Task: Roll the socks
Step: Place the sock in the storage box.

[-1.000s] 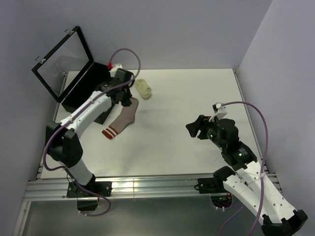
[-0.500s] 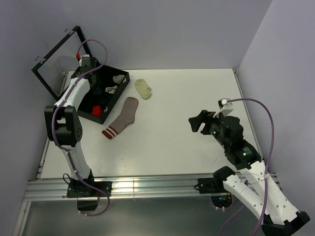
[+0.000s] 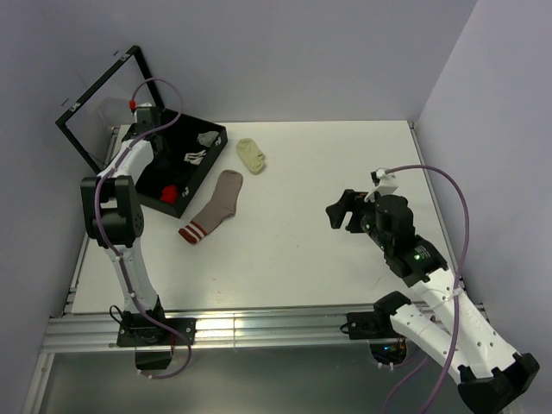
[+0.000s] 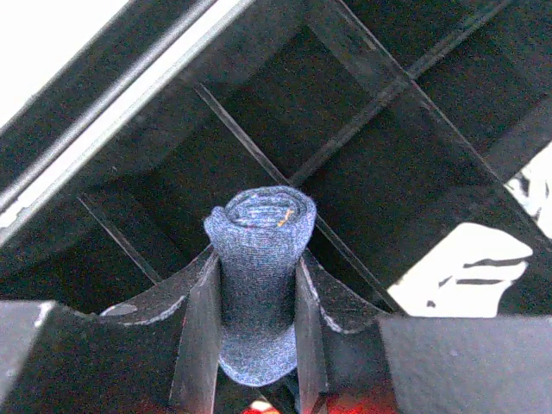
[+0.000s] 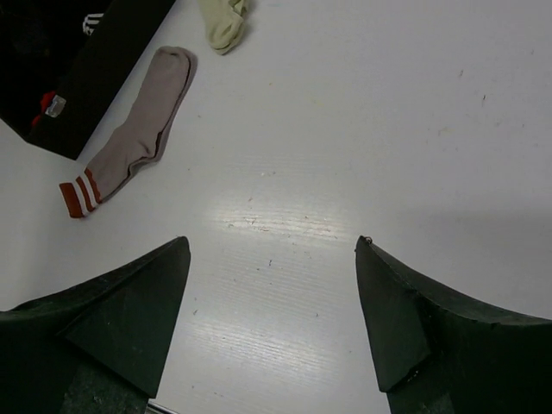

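From above, the left arm reaches over the black divided box [image 3: 202, 167] at the far-left corner of the counter [image 3: 345, 155]. The dusty-pink sock [image 3: 216, 207] lies flat and unrolled just beside the box, and the right gripper [image 3: 339, 213] hovers well apart, toward the right edge. In the left wrist view, the left gripper [image 4: 256, 289] is clenched on the navy sock [image 4: 259, 220], rolled and upright above a divider. Centre it over one cell and lower it before letting go, or the roll may catch and loosen. In the right wrist view, that gripper's jaws stand wide and empty.

Rolled navy sock [image 4: 256, 285] upright, pinched in left end effector [image 4: 254, 323]; black divided box [image 4: 362, 129] beneath
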Robot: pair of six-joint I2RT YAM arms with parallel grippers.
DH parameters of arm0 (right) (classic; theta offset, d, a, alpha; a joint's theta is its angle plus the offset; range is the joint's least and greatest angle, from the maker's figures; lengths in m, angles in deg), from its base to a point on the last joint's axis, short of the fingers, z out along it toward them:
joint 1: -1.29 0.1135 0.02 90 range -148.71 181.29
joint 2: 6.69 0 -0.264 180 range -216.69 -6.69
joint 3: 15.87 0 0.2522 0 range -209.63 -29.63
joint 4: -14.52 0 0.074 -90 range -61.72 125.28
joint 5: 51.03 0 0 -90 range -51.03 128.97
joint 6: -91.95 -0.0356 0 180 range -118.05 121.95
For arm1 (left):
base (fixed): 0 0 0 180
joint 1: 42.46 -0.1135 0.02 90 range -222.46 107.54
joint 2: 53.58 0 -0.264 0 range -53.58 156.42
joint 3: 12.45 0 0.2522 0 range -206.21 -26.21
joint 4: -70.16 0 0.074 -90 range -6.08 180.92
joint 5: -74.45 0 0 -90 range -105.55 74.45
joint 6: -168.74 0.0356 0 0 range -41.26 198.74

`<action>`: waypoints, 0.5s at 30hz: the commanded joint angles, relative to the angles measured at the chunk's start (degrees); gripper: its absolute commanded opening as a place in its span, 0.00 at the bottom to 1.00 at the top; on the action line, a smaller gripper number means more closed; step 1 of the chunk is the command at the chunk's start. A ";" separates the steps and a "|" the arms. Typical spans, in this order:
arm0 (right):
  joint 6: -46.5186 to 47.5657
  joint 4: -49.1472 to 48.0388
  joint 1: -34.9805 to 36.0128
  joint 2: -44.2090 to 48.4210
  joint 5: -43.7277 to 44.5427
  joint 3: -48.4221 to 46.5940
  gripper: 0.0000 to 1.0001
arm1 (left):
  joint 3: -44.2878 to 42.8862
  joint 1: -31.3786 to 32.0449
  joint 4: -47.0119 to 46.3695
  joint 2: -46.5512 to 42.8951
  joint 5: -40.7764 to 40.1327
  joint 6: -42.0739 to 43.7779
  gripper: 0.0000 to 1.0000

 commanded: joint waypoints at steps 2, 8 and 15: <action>1.20 -3.75 -0.31 -0.70 0.10 -2.23 0.84 | 2.03 -0.65 -5.19 0.21 -1.64 3.45 0.00; 0.94 -4.19 -0.31 -2.10 0.10 -2.31 0.83 | 3.78 -0.65 -5.45 0.40 0.90 3.72 0.00; 0.50 -4.55 -0.31 -2.72 0.62 -2.31 0.83 | 8.09 -0.65 -3.79 -2.24 4.60 3.37 0.00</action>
